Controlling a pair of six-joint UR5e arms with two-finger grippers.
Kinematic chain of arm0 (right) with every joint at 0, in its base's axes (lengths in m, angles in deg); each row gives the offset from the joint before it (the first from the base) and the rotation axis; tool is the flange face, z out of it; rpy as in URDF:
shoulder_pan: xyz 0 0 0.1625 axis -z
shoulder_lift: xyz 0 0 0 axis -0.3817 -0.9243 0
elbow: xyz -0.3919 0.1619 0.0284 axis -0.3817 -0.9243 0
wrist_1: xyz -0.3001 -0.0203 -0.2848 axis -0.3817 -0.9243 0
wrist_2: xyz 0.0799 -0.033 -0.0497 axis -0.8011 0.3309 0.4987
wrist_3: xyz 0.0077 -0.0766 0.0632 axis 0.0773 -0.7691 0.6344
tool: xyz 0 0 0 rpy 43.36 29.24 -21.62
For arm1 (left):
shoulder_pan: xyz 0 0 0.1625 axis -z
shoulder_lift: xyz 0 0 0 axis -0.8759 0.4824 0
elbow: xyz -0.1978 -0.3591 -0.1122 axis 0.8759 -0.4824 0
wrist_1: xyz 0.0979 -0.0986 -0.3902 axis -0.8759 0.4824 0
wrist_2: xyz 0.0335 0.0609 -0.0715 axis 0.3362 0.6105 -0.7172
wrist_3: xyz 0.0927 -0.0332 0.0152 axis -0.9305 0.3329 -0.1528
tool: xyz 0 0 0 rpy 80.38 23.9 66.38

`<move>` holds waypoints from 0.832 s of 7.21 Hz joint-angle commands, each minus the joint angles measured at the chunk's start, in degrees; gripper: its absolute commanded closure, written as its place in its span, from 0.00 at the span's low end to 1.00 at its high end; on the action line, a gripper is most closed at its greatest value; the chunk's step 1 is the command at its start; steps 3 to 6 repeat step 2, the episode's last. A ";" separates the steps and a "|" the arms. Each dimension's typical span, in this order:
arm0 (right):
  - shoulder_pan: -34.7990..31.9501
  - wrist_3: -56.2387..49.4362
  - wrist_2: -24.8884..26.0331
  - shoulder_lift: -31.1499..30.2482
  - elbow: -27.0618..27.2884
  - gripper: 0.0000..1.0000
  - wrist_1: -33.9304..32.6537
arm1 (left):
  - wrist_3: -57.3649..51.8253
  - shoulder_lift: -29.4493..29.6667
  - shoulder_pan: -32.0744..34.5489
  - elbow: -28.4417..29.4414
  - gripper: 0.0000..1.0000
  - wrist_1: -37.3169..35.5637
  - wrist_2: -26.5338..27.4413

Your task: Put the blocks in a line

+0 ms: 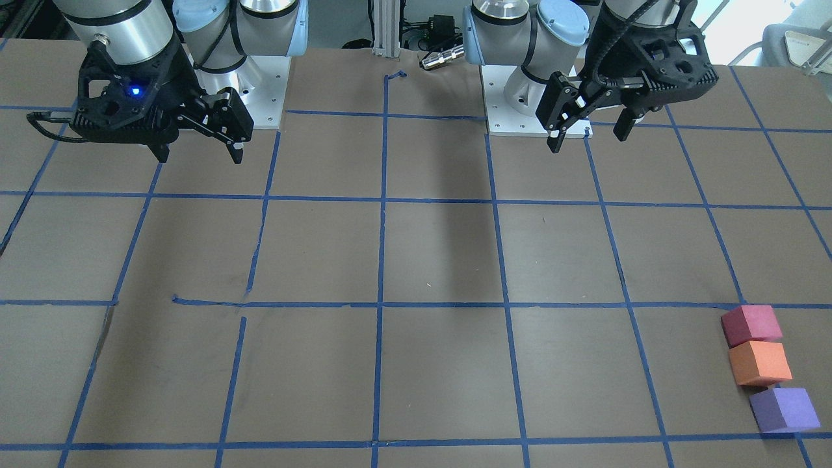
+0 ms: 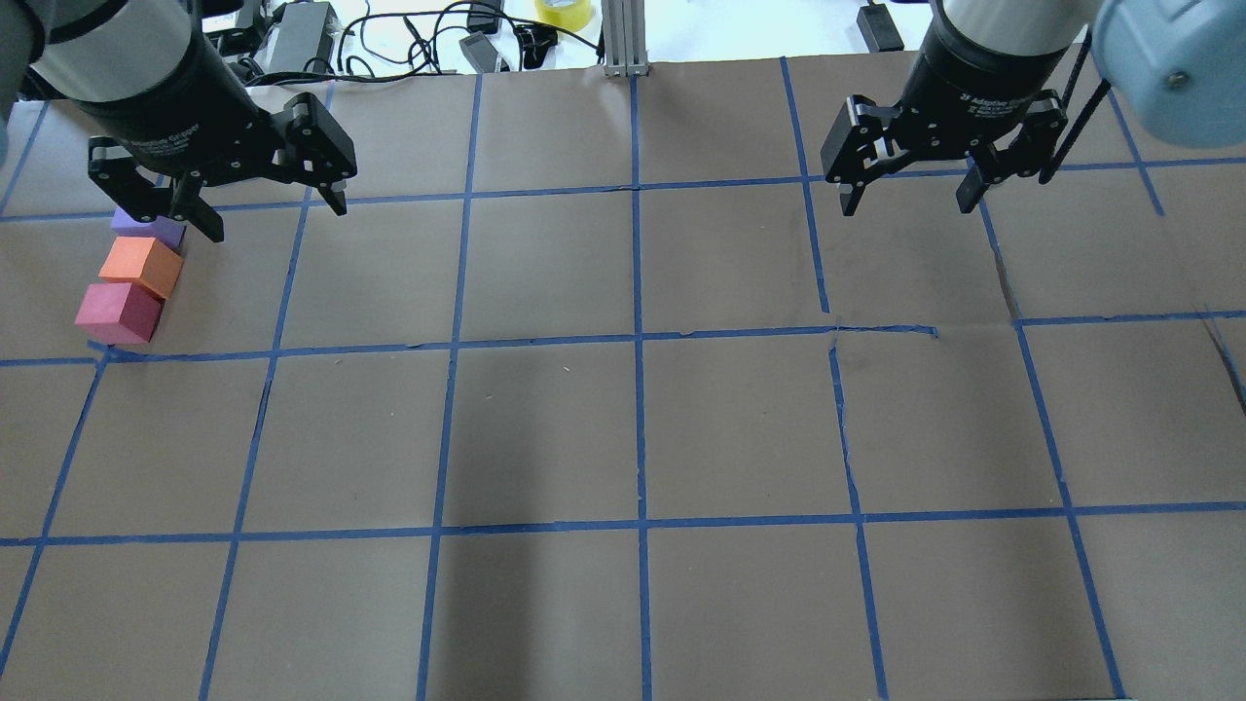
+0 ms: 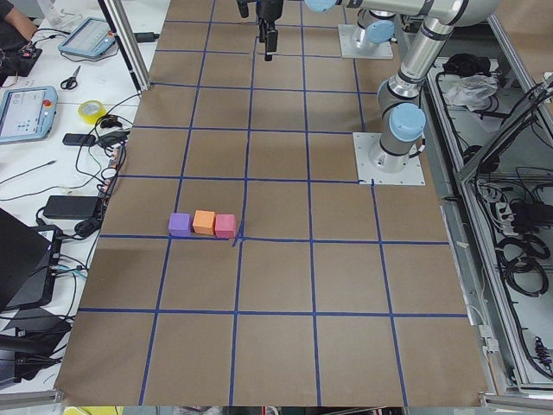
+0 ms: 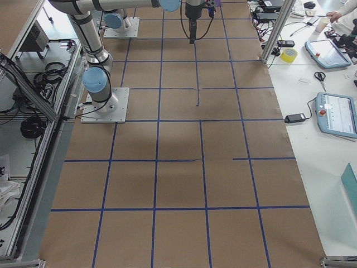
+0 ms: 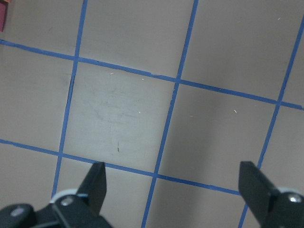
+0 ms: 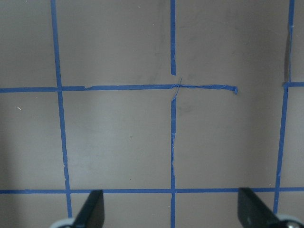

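Three small matte foam cubes lay in a short row on the brown paper-covered worktop [image 2: 545,438], which was marked into squares with blue tape lines [image 2: 638,389]. The row stood at the worktop's far left as the robot saw it. The red-pink cube [image 1: 752,325] was nearest the robot, just beside a tape crossing. The orange cube [image 1: 759,363] sat in the middle, pressed against it. The purple cube [image 1: 783,409] lay farthest out, just beside the orange one and set slightly off the line of the other two. The left gripper [image 1: 588,138] hung above the worktop close to its arm's base plate [image 1: 500,123], well apart from the cubes. Its black fingers [image 5: 97,183] were spread wide with nothing between them, and only bare paper and tape showed below. The right gripper [image 1: 200,156] hovered likewise near its own base on the right side, with its fingers [image 6: 92,206] also released and empty over a tape crossing.
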 commanded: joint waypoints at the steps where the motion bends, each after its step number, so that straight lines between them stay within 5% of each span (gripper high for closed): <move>1: 0.00 0.00 0.09 0.00 0.00 0.00 0.00 | -0.06 0.20 -0.15 0.06 0.00 -0.17 -0.18; 6: 0.00 0.00 0.00 0.00 0.00 0.00 0.00 | -0.06 0.20 -0.16 0.06 0.00 -0.17 -0.53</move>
